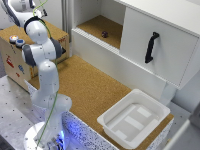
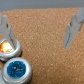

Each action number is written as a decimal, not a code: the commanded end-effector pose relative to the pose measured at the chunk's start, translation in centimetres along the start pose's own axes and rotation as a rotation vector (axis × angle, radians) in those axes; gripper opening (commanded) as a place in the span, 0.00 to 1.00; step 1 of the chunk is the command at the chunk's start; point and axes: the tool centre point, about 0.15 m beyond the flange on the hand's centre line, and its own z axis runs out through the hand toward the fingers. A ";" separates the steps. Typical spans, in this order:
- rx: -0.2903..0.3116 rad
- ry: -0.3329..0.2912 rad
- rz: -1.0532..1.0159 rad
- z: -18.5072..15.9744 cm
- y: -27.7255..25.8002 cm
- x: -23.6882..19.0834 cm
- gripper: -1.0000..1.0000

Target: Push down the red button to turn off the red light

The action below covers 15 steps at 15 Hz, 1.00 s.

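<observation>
The red button point(image 2: 8, 47) is a small round push-button with a grey rim, and its centre glows orange. It sits on the cork top of a wooden box point(image 1: 15, 62), right beside the matching blue button point(image 2: 16, 69). In the exterior view the red button point(image 1: 13, 38) and the blue button point(image 1: 20, 42) lie at the box's left end. My gripper point(image 2: 39, 45) hovers over the cork with its fingers point(image 2: 74, 30) spread wide and nothing between them. One fingertip is near the red button in the wrist view, but well clear of it. In the exterior view the arm point(image 1: 42, 60) hides the fingers.
A white cabinet stands behind, with an open cork-floored compartment holding a small dark object point(image 1: 104, 34). Its door carries a black handle point(image 1: 151, 47). A white tray point(image 1: 152, 107) rests on the cork mat point(image 1: 90, 85) at the exterior view's right.
</observation>
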 end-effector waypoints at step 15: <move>-0.012 0.002 -0.157 3.9 -11.3 6.6 0.00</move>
